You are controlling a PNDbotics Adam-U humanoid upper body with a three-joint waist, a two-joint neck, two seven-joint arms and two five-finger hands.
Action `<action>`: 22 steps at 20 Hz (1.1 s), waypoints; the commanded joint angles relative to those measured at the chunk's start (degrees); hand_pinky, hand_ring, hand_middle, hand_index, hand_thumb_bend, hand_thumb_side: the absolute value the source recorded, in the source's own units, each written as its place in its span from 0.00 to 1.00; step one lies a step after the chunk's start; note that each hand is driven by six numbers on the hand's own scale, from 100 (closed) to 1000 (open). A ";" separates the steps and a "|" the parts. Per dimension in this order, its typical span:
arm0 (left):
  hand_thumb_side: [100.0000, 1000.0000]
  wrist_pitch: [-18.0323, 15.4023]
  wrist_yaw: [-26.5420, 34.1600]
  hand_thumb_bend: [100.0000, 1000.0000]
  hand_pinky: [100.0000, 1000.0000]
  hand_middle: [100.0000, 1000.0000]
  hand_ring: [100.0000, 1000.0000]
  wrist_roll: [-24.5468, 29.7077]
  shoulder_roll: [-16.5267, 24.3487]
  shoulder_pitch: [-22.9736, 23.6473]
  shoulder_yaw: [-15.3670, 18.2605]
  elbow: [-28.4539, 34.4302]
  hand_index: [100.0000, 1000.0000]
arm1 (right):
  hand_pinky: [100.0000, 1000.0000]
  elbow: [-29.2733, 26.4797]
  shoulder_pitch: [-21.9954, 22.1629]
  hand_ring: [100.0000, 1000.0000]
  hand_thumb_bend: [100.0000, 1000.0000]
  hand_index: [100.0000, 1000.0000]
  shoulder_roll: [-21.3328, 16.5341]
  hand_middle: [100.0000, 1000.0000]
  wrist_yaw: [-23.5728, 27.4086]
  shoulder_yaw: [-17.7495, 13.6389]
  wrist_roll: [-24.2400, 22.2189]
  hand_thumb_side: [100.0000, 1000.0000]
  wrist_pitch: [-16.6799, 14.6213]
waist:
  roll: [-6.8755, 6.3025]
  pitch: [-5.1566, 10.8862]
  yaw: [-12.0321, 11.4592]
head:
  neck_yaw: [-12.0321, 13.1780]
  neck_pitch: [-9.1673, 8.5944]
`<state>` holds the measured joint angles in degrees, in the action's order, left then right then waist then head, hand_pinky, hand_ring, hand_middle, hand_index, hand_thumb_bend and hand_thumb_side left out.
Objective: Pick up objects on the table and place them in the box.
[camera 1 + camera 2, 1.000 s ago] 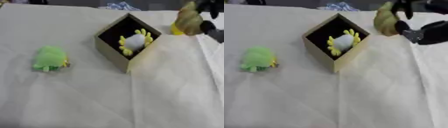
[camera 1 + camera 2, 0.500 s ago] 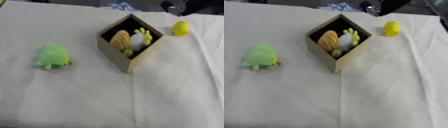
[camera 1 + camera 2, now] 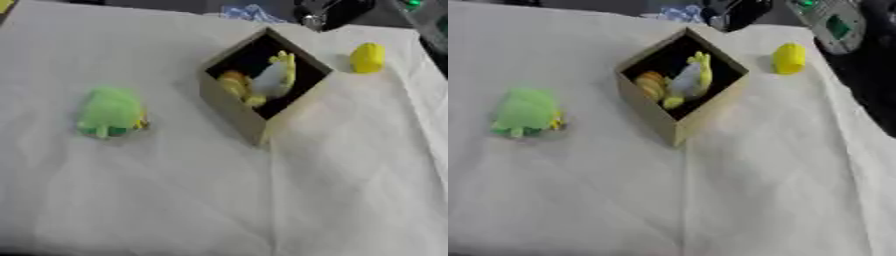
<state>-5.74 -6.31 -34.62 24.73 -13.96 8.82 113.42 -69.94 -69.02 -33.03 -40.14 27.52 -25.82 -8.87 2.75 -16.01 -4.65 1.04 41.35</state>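
Note:
A tan cardboard box (image 3: 229, 98) stands open, turned like a diamond, on the white cloth. Inside it lie a white and yellow plush toy (image 3: 274, 79) and an orange-tan object (image 3: 234, 83). A green plush toy (image 3: 110, 112) sits on the cloth to the box's left. A small yellow object (image 3: 367, 57) lies to the box's right, near the far edge. My right hand (image 3: 335, 11) shows as a dark shape at the top edge, behind the box and apart from it. My left hand is out of sight.
My right arm (image 3: 831, 22), grey with a green light, runs along the upper right corner. A blue and white thing (image 3: 249, 12) lies at the table's far edge. The white cloth (image 3: 219, 200) spreads towards me in front of the box.
My right hand held a tan object at the upper right a second ago. That object now lies in the box, and the hand has drawn back to the top edge.

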 commanded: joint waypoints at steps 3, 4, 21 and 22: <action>0.53 -0.05 -0.01 0.22 0.76 0.64 0.68 0.19 1.39 -0.64 0.18 1.17 0.79 | 0.83 -1.47 -1.21 0.68 0.05 0.54 -1.02 0.35 0.65 -1.55 0.76 0.10 0.21 | -0.59 1.10 0.54 | 0.12 -0.08; 0.53 -0.06 -0.03 0.22 0.76 0.64 0.68 0.26 1.38 -0.73 0.14 1.17 0.79 | 0.83 -1.78 -1.13 0.68 0.05 0.55 -1.11 0.36 0.92 -1.68 0.77 0.09 0.38 | -0.68 1.14 0.67 | 0.10 -0.04; 0.52 1.03 -0.12 0.22 0.76 0.64 0.68 0.10 1.87 -0.53 0.47 1.17 0.79 | 0.89 -1.10 9.30 0.90 0.14 0.89 -11.00 0.76 -1.76 -7.44 -1.74 0.09 -3.07 | -3.14 0.38 0.60 | -4.47 -0.11; 0.52 1.12 -0.09 0.22 0.76 0.64 0.68 0.12 1.94 -0.55 0.46 1.17 0.79 | 0.89 -1.01 9.78 0.91 0.17 0.89 -11.57 0.77 -2.47 -7.46 -2.14 0.10 -3.51 | -3.28 0.27 0.59 | -4.41 -0.20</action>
<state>-4.86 -6.48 -34.45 24.76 -14.15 8.73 113.42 -70.30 -58.33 -42.03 -41.75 20.97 -27.49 -11.60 -0.56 -16.73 -4.02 -3.32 41.35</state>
